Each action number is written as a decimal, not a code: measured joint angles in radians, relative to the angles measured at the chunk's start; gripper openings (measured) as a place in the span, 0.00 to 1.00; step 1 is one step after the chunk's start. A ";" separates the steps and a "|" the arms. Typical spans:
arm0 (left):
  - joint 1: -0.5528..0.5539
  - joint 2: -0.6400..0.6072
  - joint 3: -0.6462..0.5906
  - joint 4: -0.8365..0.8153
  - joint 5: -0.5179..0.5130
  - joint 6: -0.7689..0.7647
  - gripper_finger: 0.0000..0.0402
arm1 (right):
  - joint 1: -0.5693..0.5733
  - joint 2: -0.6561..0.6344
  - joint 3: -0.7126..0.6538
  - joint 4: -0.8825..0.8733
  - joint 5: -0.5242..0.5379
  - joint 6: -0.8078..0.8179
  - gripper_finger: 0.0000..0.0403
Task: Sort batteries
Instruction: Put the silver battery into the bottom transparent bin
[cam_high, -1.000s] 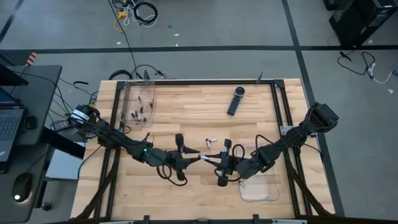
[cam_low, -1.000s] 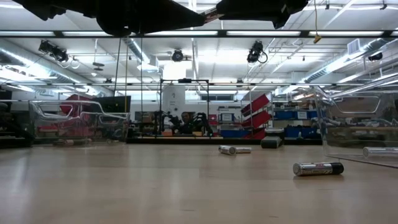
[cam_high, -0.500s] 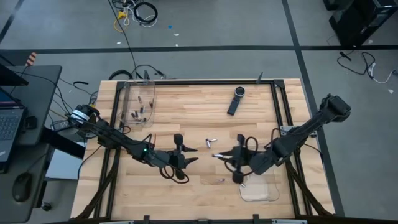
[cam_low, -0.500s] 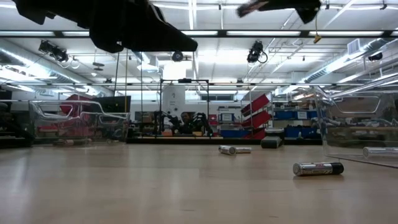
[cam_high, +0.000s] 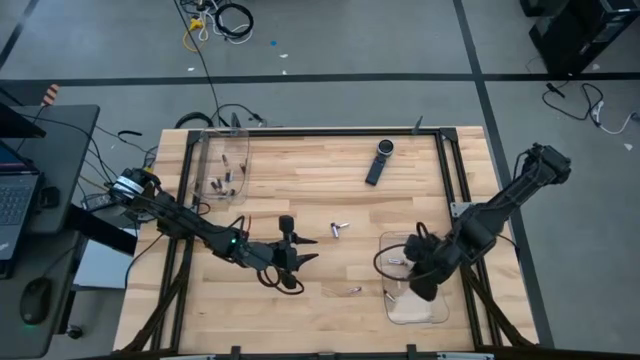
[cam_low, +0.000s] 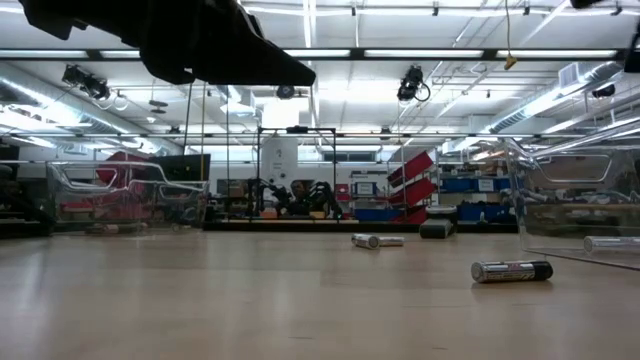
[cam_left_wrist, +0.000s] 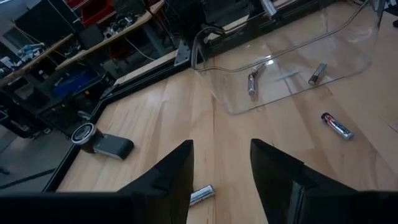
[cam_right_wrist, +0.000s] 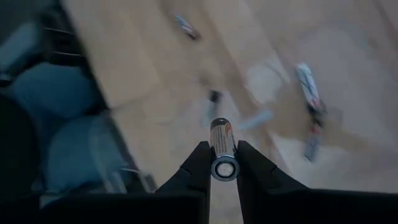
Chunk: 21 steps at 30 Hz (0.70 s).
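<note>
The right gripper (cam_high: 417, 282) hangs over the clear tray (cam_high: 436, 312) at the lower right of the high view, its jaws clamped on a battery (cam_right_wrist: 223, 151) held end-on. Two batteries (cam_left_wrist: 251, 82) already lie in that tray; loose ones rest at mid-table (cam_high: 339, 229) and lower centre (cam_high: 352, 291). The left gripper (cam_high: 306, 256) hovers left of centre, jaws parted and empty. A second tray (cam_high: 223, 170) sits at upper left. Released from this height, the battery could bounce or roll over the tray's low rim back onto the table (cam_high: 300, 180).
</note>
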 joint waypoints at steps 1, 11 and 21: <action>0.000 0.000 0.000 0.000 0.000 0.000 0.39 | 0.004 0.004 0.000 -0.027 -0.002 0.030 0.11; 0.001 0.000 0.000 0.010 0.005 0.001 0.39 | 0.002 0.162 0.000 -0.177 -0.090 0.130 0.11; 0.001 0.000 0.000 0.009 0.005 0.001 0.39 | 0.021 0.310 0.000 -0.146 -0.179 0.120 0.11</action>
